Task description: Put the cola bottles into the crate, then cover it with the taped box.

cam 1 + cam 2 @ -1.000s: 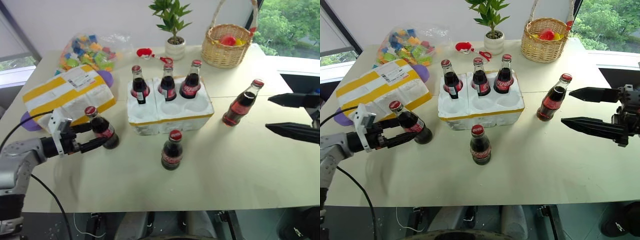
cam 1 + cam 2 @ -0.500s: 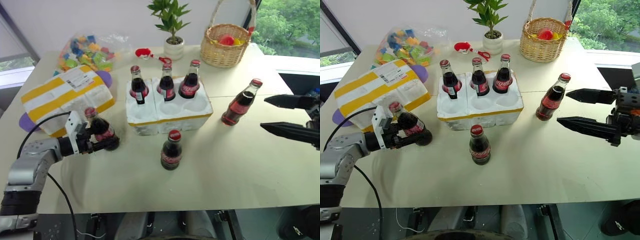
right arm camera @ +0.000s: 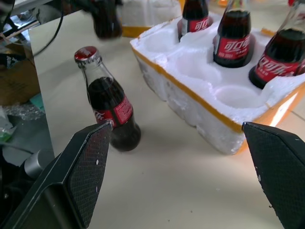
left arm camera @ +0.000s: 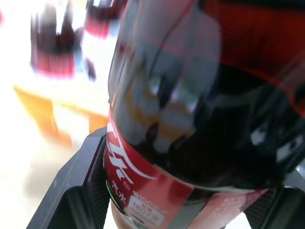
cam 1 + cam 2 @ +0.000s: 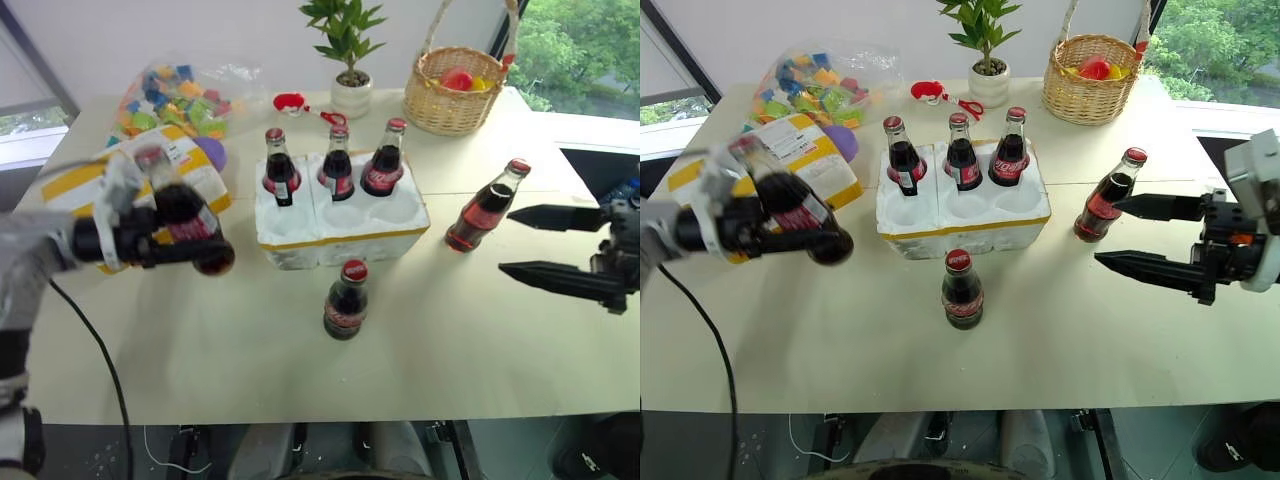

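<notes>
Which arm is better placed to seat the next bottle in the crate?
Left. The left gripper already grips a cola bottle, lifted off the table beside the crate, whose front wells are free. The right gripper is open and empty near another bottle.

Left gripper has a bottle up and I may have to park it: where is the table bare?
Bare: the near strip of the table either side of the lone cola bottle, and under the left gripper. Crowded: the far edge, with toy bag, plant and basket; the crate holds three bottles.
</notes>
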`<state>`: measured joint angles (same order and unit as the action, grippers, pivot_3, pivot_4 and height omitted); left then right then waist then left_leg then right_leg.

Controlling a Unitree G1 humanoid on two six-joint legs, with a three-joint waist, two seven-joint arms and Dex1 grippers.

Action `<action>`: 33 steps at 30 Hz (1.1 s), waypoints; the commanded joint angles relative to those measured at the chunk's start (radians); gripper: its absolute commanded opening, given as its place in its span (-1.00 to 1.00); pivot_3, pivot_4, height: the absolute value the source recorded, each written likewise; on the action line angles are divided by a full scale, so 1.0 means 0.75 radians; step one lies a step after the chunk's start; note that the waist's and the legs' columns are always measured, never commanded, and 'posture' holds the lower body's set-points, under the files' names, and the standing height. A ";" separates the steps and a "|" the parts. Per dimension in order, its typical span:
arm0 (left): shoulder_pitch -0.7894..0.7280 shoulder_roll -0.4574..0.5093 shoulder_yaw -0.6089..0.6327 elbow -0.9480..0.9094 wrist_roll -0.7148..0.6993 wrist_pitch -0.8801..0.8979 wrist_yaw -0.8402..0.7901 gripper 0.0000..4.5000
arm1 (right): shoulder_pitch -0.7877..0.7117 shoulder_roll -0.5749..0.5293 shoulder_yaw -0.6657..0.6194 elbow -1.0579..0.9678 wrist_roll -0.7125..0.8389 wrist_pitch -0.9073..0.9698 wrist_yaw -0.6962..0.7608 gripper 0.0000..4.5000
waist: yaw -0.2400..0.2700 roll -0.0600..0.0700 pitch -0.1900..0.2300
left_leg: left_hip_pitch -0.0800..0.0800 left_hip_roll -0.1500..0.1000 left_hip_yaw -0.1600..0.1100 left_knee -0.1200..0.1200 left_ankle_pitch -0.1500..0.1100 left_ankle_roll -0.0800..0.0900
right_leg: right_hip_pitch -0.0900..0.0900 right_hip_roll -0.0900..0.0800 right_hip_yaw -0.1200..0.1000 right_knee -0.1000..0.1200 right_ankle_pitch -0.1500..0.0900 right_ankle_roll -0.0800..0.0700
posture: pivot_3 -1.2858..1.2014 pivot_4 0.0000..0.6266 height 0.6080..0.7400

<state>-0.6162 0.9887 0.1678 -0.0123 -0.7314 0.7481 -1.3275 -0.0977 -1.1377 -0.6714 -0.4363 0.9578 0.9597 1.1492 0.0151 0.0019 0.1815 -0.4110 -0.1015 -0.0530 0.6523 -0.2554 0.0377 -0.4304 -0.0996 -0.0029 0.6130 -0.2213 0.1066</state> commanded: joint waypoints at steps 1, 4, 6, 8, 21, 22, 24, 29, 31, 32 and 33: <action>-0.340 -0.095 -0.088 0.152 -0.008 0.016 -0.064 0.27 | -0.008 0.029 0.016 -0.055 0.022 -0.032 -0.048 1.00 | 0.008 -0.002 0.001 | 0.000 0.000 0.000 0.000 0.000 0.000 | 0.000 0.000 -0.001 0.001 0.000 0.000 | 0.03 -0.52 0.88; -0.507 -0.196 -0.183 0.302 0.076 -0.036 -0.102 0.27 | -0.012 0.051 0.044 -0.078 0.033 -0.035 -0.092 1.00 | 0.015 -0.001 0.001 | 0.000 0.000 -0.001 0.003 0.001 -0.001 | 0.002 0.001 -0.002 0.001 0.001 0.001 | 0.03 -0.52 0.88; -0.554 -0.279 -0.273 0.425 0.196 -0.173 -0.118 0.27 | -0.015 0.075 0.056 -0.102 0.052 -0.025 -0.140 1.00 | 0.006 -0.001 0.001 | 0.001 0.000 0.000 0.002 0.001 0.000 | 0.001 0.001 0.000 0.002 0.001 0.001 | 0.03 -0.52 0.88; -0.591 -0.359 -0.344 0.529 0.296 -0.275 -0.113 0.27 | -0.002 0.096 0.059 -0.129 0.065 -0.017 -0.180 1.00 | 0.002 -0.002 0.001 | 0.001 0.000 -0.001 0.001 0.001 -0.001 | 0.001 0.001 -0.001 0.002 0.001 0.001 | 0.03 -0.52 0.88; -0.496 -0.486 -0.510 0.657 0.599 -0.573 -0.169 0.27 | 0.093 0.134 0.034 -0.183 0.117 -0.020 -0.314 1.00 | -0.001 -0.009 0.005 | -0.021 0.000 -0.001 0.015 0.005 -0.007 | -0.016 0.002 0.000 0.009 0.003 0.005 | 0.03 -0.52 0.88; -0.481 -0.492 -0.514 0.657 0.615 -0.582 -0.159 0.27 | 0.088 0.132 0.046 -0.179 0.112 -0.026 -0.316 1.00 | -0.003 -0.009 0.005 | -0.021 0.000 -0.001 0.015 0.000 0.001 | -0.015 0.001 0.000 0.008 0.004 0.007 | 0.03 -0.52 0.88; -0.460 -0.503 -0.506 0.653 0.625 -0.577 -0.143 0.49 | 0.077 0.125 0.069 -0.170 0.104 -0.039 -0.316 1.00 | -0.006 -0.008 0.005 | -0.020 0.000 -0.001 0.017 0.000 0.001 | -0.014 0.001 0.000 0.008 0.006 0.006 | 0.03 -0.52 0.88; -0.406 -0.496 -0.466 0.612 0.618 -0.559 -0.117 0.96 | 0.021 0.122 0.148 -0.139 0.066 -0.081 -0.325 1.00 | -0.002 -0.008 0.005 | -0.019 0.000 -0.001 0.018 0.001 0.001 | -0.015 0.002 0.000 0.011 0.006 0.006 | 0.03 -0.52 0.88; -0.387 -0.483 -0.441 0.586 0.604 -0.547 -0.106 0.96 | -0.014 0.127 0.185 -0.125 0.048 -0.102 -0.328 1.00 | -0.002 -0.008 0.005 | -0.020 0.000 -0.001 0.018 0.001 0.000 | -0.015 0.002 0.000 0.011 0.006 0.006 | 0.03 -0.52 0.88; -0.377 -0.470 -0.419 0.561 0.591 -0.536 -0.098 0.96 | -0.033 0.128 0.208 -0.116 0.038 -0.116 -0.320 1.00 | -0.002 -0.008 0.005 | -0.020 0.000 -0.001 0.018 0.001 0.000 | -0.015 0.002 0.000 0.011 0.006 0.006 | 0.03 -0.52 0.88; -0.369 -0.454 -0.396 0.536 0.575 -0.514 -0.093 0.96 | -0.049 0.130 0.227 -0.110 0.031 -0.129 -0.311 1.00 | -0.003 -0.008 0.005 | -0.020 0.000 -0.001 0.018 0.001 0.000 | -0.015 0.002 0.000 0.011 0.006 0.006 | 0.03 -0.52 0.88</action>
<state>-0.8942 0.6136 -0.1767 0.4275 -0.2778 0.3415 -1.4077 -0.1155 -1.0395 -0.5055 -0.5224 0.9898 0.8948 0.9088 0.0132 -0.0044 0.1852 -0.4256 -0.1016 -0.0540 0.6661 -0.2549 0.0380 -0.4415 -0.0982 -0.0031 0.6211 -0.2169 0.1114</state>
